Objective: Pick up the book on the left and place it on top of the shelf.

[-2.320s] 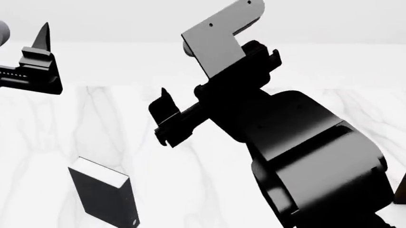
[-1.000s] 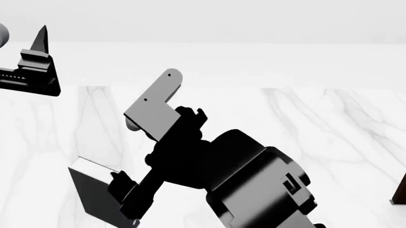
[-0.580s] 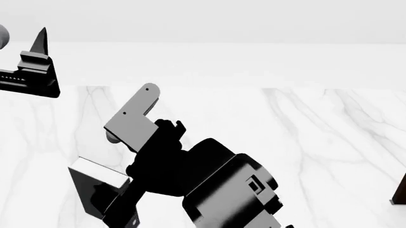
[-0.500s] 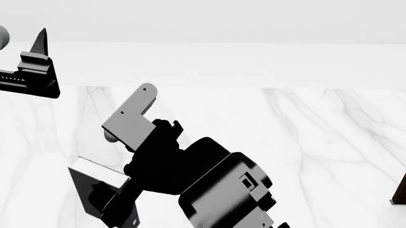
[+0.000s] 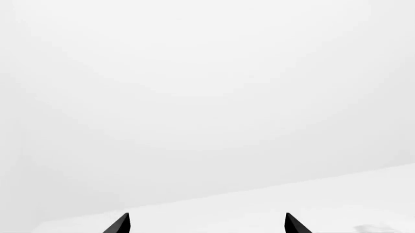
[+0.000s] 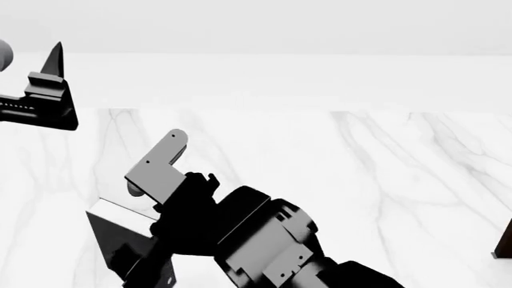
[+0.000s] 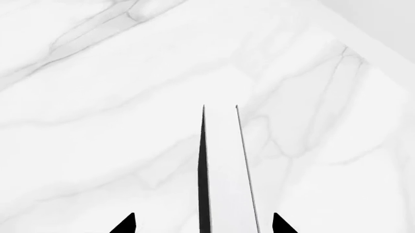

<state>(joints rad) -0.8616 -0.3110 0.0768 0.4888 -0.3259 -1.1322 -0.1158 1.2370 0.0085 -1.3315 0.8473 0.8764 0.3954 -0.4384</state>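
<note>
Right wrist view first: my right gripper [image 7: 203,224] shows only as two black fingertips at the frame edge, spread apart with the book [image 7: 224,184] standing on edge between them. Its white page edge faces the camera, with the black cover a thin dark line on one side. The fingertips [image 7: 124,225] sit clear of both covers, so the jaws are open around the book and not pressing it.

Head view shows the same from above: my right arm [image 6: 264,240] reaches down toward my near left, and the black book [image 6: 124,231] stands upright on the marble table [image 6: 384,180], partly hidden behind the gripper. I cannot see the fingers there; the arm's dark body covers them.

Farther back at my left, my left gripper [image 6: 40,99] hangs raised above the table, well apart from the book. In the left wrist view its two tips [image 5: 120,224] stand wide apart with nothing between them, only pale background beyond.

A dark brown sliver of the shelf [image 6: 504,243] shows at the far right edge.
</note>
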